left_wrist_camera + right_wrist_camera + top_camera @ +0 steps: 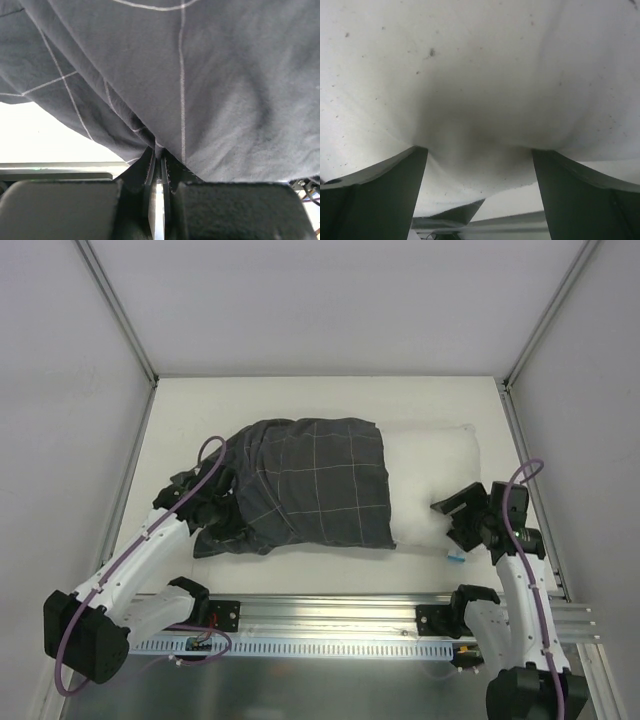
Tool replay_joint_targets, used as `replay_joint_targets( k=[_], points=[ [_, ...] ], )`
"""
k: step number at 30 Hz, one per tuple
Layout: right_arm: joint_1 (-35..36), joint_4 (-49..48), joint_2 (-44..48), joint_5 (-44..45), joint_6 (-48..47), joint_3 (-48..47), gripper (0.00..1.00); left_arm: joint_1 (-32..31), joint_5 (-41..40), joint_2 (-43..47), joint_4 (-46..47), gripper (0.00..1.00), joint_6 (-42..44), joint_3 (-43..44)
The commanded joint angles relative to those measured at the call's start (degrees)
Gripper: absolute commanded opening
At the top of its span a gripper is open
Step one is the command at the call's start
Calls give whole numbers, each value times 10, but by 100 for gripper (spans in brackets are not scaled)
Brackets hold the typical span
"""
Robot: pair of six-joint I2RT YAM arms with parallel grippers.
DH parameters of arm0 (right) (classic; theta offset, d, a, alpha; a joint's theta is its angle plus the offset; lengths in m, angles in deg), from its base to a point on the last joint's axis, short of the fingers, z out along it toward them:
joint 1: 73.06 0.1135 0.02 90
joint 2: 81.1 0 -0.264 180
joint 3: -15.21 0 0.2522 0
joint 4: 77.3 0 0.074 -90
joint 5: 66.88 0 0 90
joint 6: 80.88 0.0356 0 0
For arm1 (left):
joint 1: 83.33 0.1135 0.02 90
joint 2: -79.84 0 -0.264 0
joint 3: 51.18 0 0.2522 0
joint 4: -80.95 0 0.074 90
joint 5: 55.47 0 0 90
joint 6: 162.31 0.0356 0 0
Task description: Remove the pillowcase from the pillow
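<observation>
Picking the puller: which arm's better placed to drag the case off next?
Left. The left gripper is shut on a pillowcase fold; the right gripper is open against the bare pillow end, likely better for bracing.

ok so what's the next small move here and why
Probably pull the left end effector a little further left. It pinches the dark grey grid-patterned fabric pillowcase, which covers only the left part of the plump white pillow, while the right end effector straddles the pillow's bare end.
</observation>
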Motion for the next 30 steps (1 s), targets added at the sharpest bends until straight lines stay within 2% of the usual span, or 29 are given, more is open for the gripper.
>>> replay_joint_targets(
  k=[1,2,3,5,6,7,9,11,12,13,15,16,21,24,30],
  points=[
    [8,-119,-65,-1,35,5,69,-4,12,19,7,0,-14,29],
    [7,-120,-76,2,35,-27,38,-3,7,24,2,0,-11,37],
    [5,-118,-85,4,33,-51,1,-3,-13,28,-5,0,-9,48],
    [-2,-112,-94,5,25,-104,1,0,-48,37,-28,0,4,98],
    [-14,-104,-95,13,20,-164,1,13,-73,34,-56,0,13,121],
    [-23,-96,-96,19,12,-197,1,27,-70,31,-69,0,27,141],
    [-65,-61,-107,16,-2,-298,1,85,-78,15,-115,0,70,213],
    [-109,-38,-117,5,-20,-350,1,137,-107,13,-137,0,100,268],
    [-165,-25,-121,-12,-23,-366,1,172,-110,14,-145,0,113,281],
    [-195,-23,-122,-23,-22,-380,1,255,-82,15,-145,0,124,299],
    [-256,-18,-129,-60,-5,-379,1,336,-53,10,-144,0,148,315],
    [-270,-23,-136,-74,6,-357,1,402,-36,2,-142,0,150,332],
    [-286,-59,-169,-133,16,-315,1,440,0,-20,-132,0,105,378],
    [-284,-47,-160,-124,-4,-324,1,440,15,-10,-122,0,100,401],
    [-264,-77,-184,-120,-3,-333,1,440,-22,-25,-104,0,101,421]
  ],
)
